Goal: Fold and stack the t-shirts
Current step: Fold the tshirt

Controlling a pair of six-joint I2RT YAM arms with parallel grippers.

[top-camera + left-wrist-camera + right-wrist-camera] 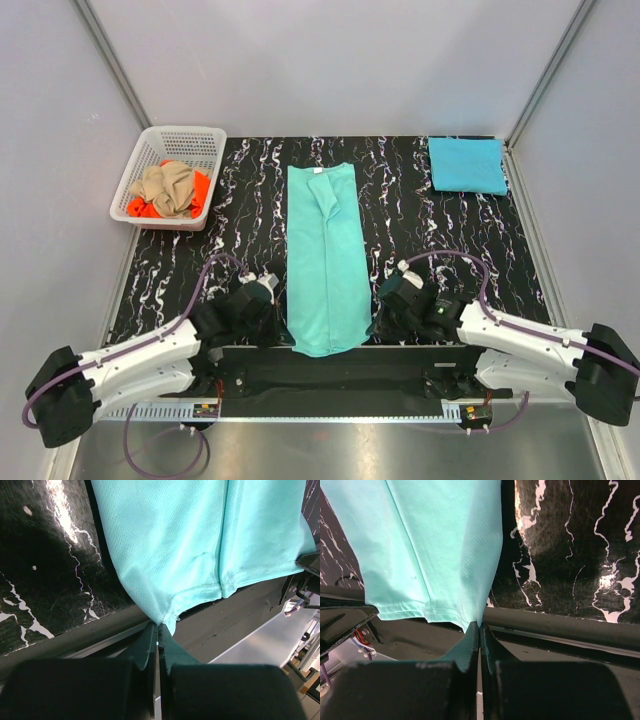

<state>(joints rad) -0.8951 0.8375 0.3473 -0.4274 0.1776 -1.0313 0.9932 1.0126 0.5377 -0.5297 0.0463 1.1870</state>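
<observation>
Wrist views show our left gripper point(158, 630) and right gripper point(479, 627) each pinching a hem corner of the mint shirt point(325, 260). We judge this lets the hem lift evenly for folding.

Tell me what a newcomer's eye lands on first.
The mint-teal t-shirt, folded into a long central strip, with the left gripper and right gripper pinching its near hem corners. Also the folded sky-blue t-shirt at the far right corner, and the white basket far left holding tan t-shirt and orange t-shirt.
</observation>
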